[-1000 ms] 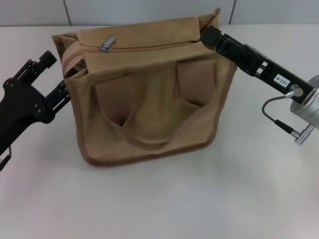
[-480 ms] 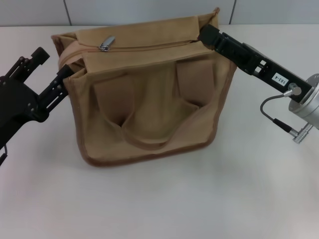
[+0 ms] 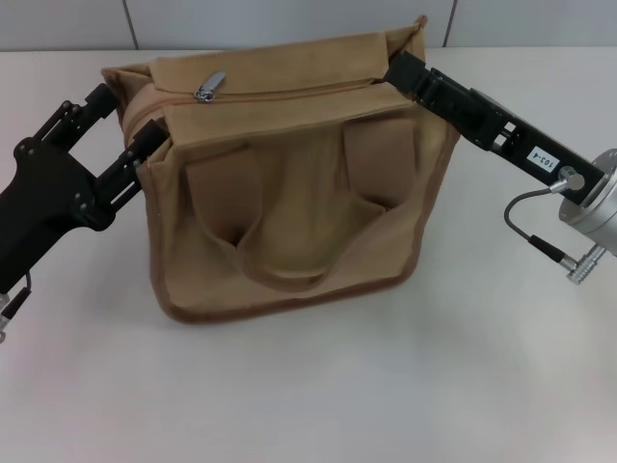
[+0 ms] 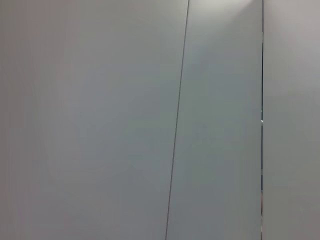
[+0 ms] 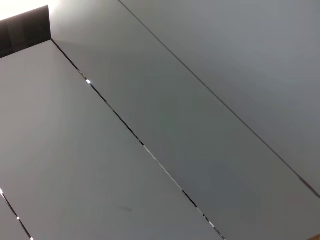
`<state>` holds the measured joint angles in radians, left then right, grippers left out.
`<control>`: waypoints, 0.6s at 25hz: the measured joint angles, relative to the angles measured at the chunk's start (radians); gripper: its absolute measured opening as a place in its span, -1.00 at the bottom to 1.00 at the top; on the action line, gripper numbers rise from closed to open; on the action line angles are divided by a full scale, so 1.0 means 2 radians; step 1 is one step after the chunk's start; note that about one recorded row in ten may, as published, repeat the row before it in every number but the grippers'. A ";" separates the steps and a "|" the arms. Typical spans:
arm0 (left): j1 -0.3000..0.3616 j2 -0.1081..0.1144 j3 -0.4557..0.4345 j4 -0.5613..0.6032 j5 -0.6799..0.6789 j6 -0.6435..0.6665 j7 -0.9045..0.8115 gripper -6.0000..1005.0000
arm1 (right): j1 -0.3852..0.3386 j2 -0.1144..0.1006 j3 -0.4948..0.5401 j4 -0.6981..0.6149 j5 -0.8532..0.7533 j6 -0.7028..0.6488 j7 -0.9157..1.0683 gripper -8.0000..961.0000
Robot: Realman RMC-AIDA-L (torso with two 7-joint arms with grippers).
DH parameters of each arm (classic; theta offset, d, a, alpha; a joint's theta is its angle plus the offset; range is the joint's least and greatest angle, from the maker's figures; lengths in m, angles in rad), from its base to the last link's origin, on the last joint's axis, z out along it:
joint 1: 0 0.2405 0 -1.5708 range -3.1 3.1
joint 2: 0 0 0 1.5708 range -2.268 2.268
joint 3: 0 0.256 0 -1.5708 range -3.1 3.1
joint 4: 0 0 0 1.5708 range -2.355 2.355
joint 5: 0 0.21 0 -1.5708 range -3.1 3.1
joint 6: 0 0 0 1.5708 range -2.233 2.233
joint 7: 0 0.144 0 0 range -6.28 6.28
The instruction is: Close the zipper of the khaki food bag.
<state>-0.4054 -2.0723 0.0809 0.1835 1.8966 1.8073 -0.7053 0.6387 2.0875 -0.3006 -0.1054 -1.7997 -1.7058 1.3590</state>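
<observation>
The khaki food bag stands upright mid-table in the head view, a looped handle hanging down the front. The zipper runs along the top panel, and its silver pull tab lies near the left end. My left gripper is open at the bag's left end, one finger by the top corner and the other against the front-left edge. My right gripper reaches in from the right and is shut on the fabric at the bag's top right end. Neither wrist view shows the bag or any fingers.
The bag rests on a pale table that meets a grey panelled wall close behind it. Both wrist views show only grey wall panels with thin seams.
My left gripper has moved right and up, staying at the bag's left end. The right gripper holds its place at the right end.
</observation>
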 joint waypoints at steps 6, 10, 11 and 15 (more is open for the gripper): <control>0.001 0.000 0.000 0.001 0.000 -0.005 0.000 0.42 | 0.000 0.000 0.000 0.000 0.000 0.000 0.000 0.74; -0.001 0.000 0.000 -0.001 0.000 -0.011 0.000 0.42 | 0.000 -0.001 0.000 0.000 0.001 0.000 0.000 0.74; -0.001 0.000 0.000 -0.001 0.000 -0.011 0.000 0.42 | 0.000 -0.001 0.000 0.000 0.001 0.000 0.000 0.74; -0.003 -0.001 -0.001 -0.002 -0.002 -0.009 0.000 0.42 | -0.001 -0.001 0.000 0.000 0.002 0.000 0.000 0.74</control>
<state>-0.4110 -2.0738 0.0781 0.1804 1.8917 1.7890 -0.7057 0.6362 2.0862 -0.3007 -0.1059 -1.7956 -1.7052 1.3590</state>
